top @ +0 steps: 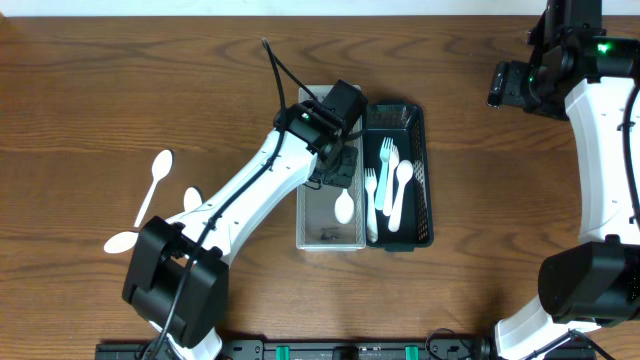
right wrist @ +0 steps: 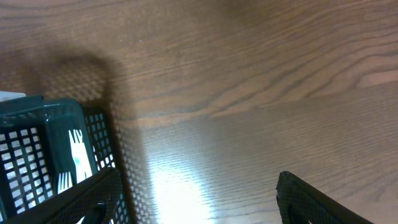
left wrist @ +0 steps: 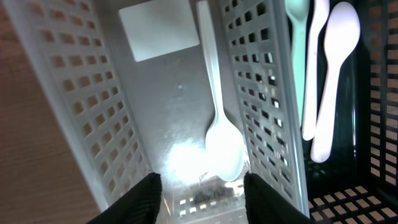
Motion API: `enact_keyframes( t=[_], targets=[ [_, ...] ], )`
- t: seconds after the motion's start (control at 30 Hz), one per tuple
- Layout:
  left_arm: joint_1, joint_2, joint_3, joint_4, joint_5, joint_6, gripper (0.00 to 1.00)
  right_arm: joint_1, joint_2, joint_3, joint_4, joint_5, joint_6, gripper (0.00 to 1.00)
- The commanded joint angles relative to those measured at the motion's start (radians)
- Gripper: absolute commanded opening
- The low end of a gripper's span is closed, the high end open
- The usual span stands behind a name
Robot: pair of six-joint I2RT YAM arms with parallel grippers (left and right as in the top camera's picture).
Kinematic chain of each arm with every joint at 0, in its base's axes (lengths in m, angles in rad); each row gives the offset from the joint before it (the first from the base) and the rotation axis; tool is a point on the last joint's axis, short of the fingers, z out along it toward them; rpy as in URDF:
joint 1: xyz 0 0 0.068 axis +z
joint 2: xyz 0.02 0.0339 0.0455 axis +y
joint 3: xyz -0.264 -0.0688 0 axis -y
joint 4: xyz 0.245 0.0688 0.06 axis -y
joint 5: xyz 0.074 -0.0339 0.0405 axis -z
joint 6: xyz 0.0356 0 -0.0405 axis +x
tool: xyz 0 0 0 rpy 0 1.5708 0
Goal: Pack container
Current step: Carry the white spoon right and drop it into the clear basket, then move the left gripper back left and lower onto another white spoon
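Observation:
A white plastic spoon [top: 344,207] lies flat inside the pale perforated basket [top: 303,228] at mid-table. My left gripper [top: 338,165] hangs over that basket, open. In the left wrist view its dark fingers [left wrist: 146,199] stand apart just short of the spoon's bowl [left wrist: 224,149], with nothing between them. Beside it, the black basket [top: 428,170] holds white forks and spoons [top: 392,185]. My right gripper [top: 503,85] is at the far right, open over bare wood [right wrist: 199,180], with the black basket's corner [right wrist: 37,143] at its left.
Three loose white spoons [top: 155,180] [top: 190,198] [top: 122,241] lie on the wooden table to the left of the baskets. A white label [left wrist: 155,28] sits on the pale basket's floor. The left arm's cable loops above the baskets.

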Motion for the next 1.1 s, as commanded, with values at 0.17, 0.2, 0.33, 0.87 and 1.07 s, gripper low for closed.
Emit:
enact_keyframes(
  t=[0.17,0.2,0.33,0.87,1.07],
  targets=[
    [0.125,-0.226,0.124,-0.198,-0.223,0.04,0.52,-0.029,0.011,-0.005,-0.003,0.013,-0.015,0.84],
    [0.161,-0.257,0.123,-0.214,-0.229,0.04,0.54,-0.032,0.011,-0.005,-0.003,0.013,-0.015,0.84],
    [0.352,-0.343,0.121,-0.306,-0.229,0.002,0.56,-0.033,0.011,-0.005,-0.003,0.013,-0.015,0.84],
    [0.72,-0.36,-0.473,-0.026,0.005,0.031,0.58,-0.062,0.011,-0.005,-0.006,0.01,-0.014,0.83],
    [0.72,-0.357,-0.631,0.1,0.004,0.044,0.59,-0.074,0.011,-0.005,-0.007,0.01,-0.014,0.83]
  ],
)
